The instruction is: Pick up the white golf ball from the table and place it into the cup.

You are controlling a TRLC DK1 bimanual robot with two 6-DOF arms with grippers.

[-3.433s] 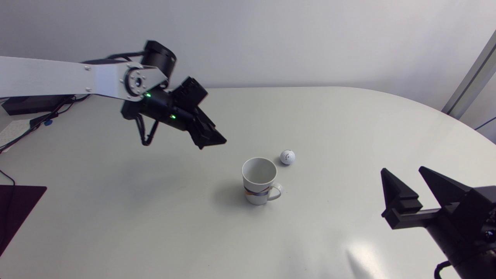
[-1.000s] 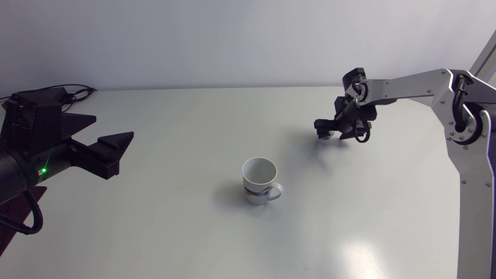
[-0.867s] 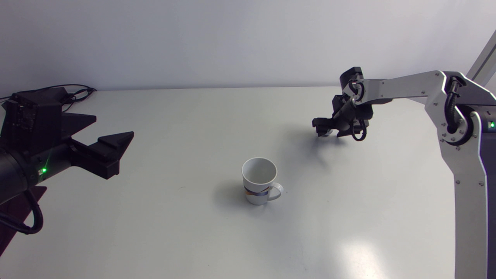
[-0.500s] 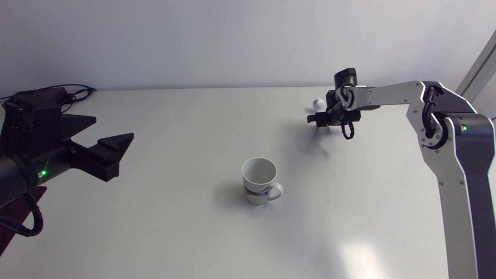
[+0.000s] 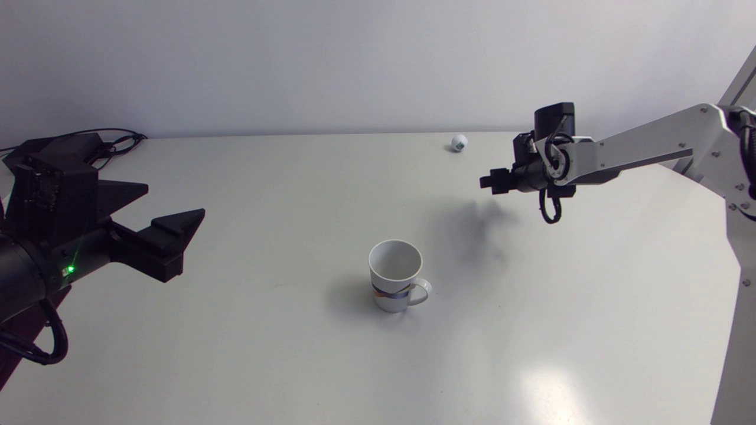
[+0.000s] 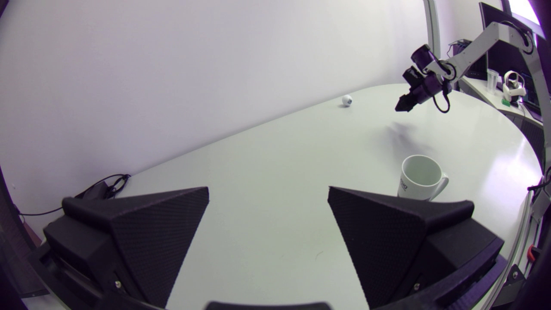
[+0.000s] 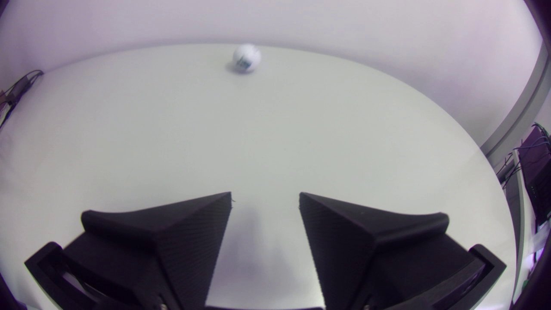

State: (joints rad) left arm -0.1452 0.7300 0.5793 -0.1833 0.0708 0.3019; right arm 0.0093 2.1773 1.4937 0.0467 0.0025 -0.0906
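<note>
The white golf ball (image 5: 459,142) lies loose near the table's far edge, well ahead of my right gripper (image 5: 490,180), as the right wrist view also shows the ball (image 7: 246,57). That gripper (image 7: 264,198) hangs above the table with a gap between its fingers and nothing in it. The white cup (image 5: 395,273) stands upright in the middle, handle to the right; the left wrist view has the cup (image 6: 419,177) just past one finger. My left gripper (image 5: 171,227) stays at the left side, wide open and empty (image 6: 267,193).
Black cables (image 5: 118,137) lie at the table's far left corner. A dark mat (image 5: 26,313) sits at the left edge beneath my left arm.
The ball slipped out of my right gripper and rolled toward the far edge. The right gripper rose and drew back to the right, its fingers parting. The left arm had already drawn back to the left.
</note>
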